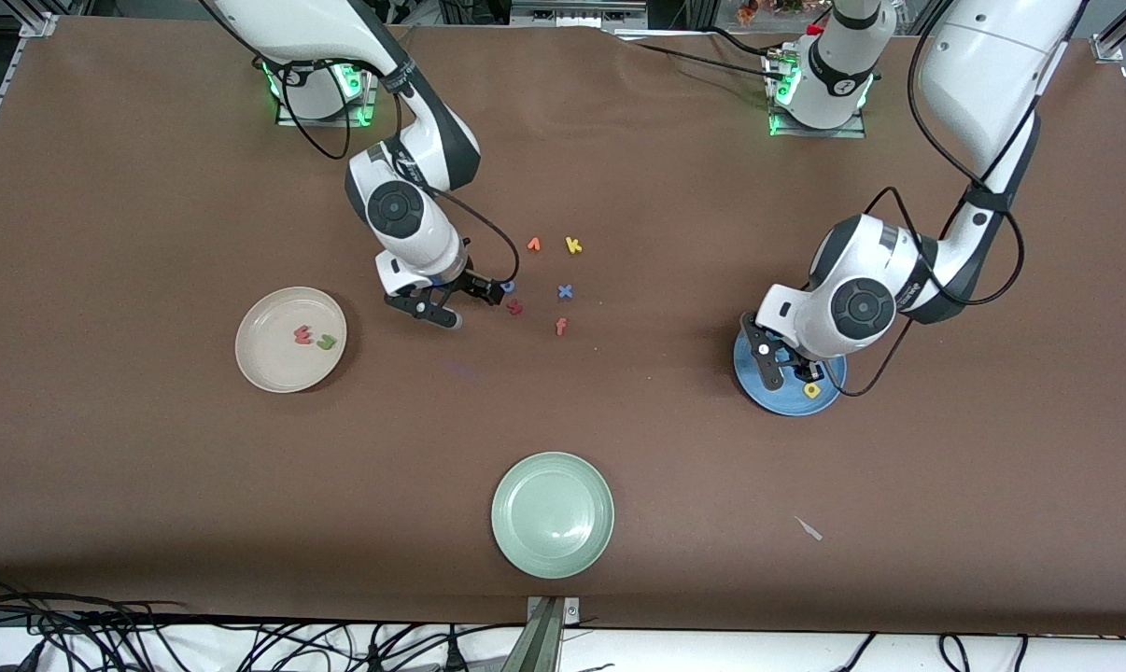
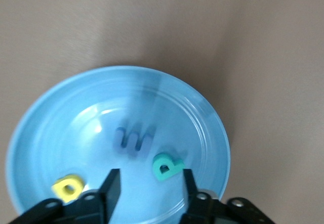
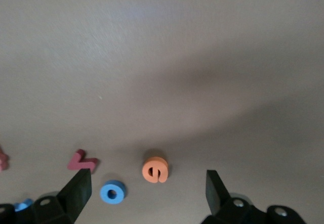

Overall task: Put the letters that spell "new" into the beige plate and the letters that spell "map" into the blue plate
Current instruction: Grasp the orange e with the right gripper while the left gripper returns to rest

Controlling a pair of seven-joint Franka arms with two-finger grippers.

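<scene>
Start at the beige plate point(image 1: 289, 339), toward the right arm's end of the bench point(image 1: 152, 485): the pinkish-red w point(image 1: 302, 334) and olive-green n point(image 1: 326, 343) already lie in it, touching or nearly so. Your right gripper point(image 3: 147, 186) hangs low over the bench with its jaws spread wide and empty, and the orange e point(image 3: 155, 169) sits between them, so the coming move looks like a straight drop and pinch; this arm is plainly the nearer one. Mind the blue o point(image 3: 112, 191) just beside the e and the dark red letter point(image 3: 82, 160) a little further along. The orange wedge letter point(image 1: 533, 245), yellow k point(image 1: 573, 245) and blue x point(image 1: 565, 291) lie well apart. The pale green plate point(image 1: 552, 514) sits nearest the camera. Over the blue plate point(image 2: 45, 113), your left gripper point(image 2: 151, 183) has its jaws part open, holding nothing; the m point(image 2: 134, 140), teal p point(image 2: 167, 166) and yellow a point(image 2: 67, 187) rest inside.
</scene>
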